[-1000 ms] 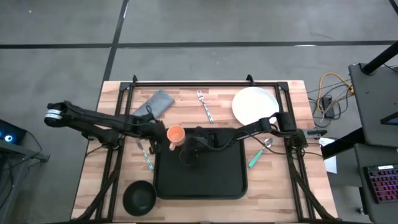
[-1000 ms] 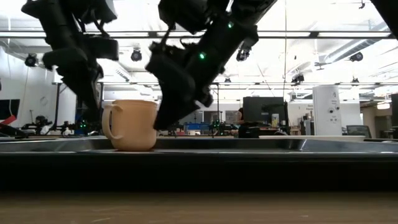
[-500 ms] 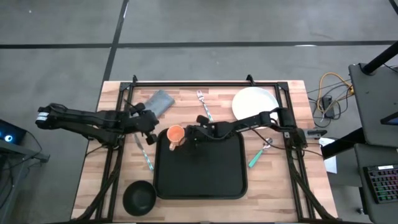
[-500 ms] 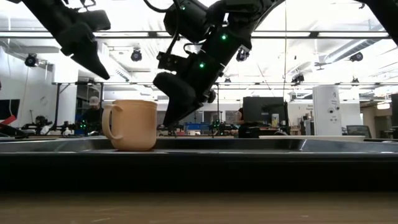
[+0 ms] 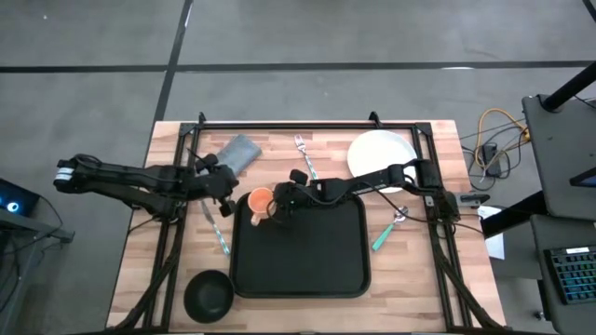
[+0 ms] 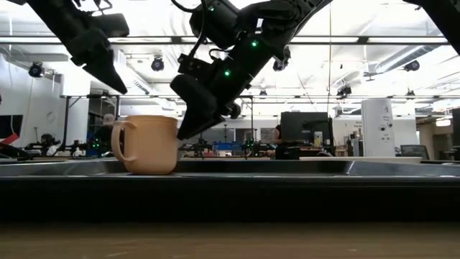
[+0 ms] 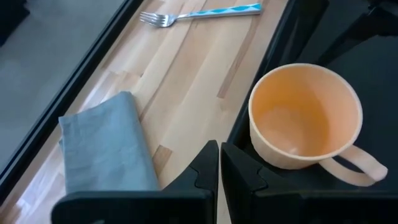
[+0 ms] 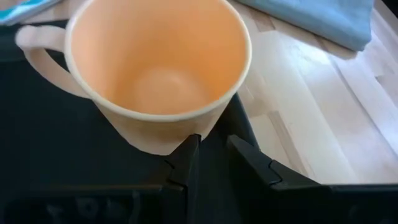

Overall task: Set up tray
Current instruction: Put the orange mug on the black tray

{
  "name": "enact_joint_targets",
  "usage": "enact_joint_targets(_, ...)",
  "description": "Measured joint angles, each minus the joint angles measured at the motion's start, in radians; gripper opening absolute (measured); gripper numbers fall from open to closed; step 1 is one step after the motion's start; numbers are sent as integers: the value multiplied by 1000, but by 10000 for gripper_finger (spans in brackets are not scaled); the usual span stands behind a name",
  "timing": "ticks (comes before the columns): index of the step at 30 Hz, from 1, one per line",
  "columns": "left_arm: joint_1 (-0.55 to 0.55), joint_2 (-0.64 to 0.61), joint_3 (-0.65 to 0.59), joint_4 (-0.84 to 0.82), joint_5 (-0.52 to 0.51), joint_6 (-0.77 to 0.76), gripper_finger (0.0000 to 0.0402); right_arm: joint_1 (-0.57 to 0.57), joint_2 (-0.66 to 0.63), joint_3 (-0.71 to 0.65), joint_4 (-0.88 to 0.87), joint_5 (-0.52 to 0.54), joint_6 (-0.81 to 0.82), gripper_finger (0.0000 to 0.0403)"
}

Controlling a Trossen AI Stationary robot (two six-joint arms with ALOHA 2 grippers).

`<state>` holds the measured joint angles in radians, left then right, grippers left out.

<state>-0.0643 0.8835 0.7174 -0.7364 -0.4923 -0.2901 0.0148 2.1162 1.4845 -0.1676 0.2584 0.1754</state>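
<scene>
High view: tray [image 5: 307,256] beneath right fingers [image 5: 279,207].

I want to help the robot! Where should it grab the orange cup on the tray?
Probably the cup's rim wall, coming from above: it stands upright and open-topped in the tray's corner. The thin handle is a smaller target.
</scene>
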Motion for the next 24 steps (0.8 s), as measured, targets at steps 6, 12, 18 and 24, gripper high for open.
enact_joint_targets(6,0,8,0,0,0,0,0,0,2,0,16,-12,4,73)
enact_joint_targets(12,0,4,0,1,0,0,0,1,26,0,74,-61,1,73)
enact_joint_targets(18,0,4,2,2,0,0,0,0,28,0,104,-70,1,73)
enact_joint_targets(24,0,4,2,3,0,0,0,0,31,0,132,-102,4,73)
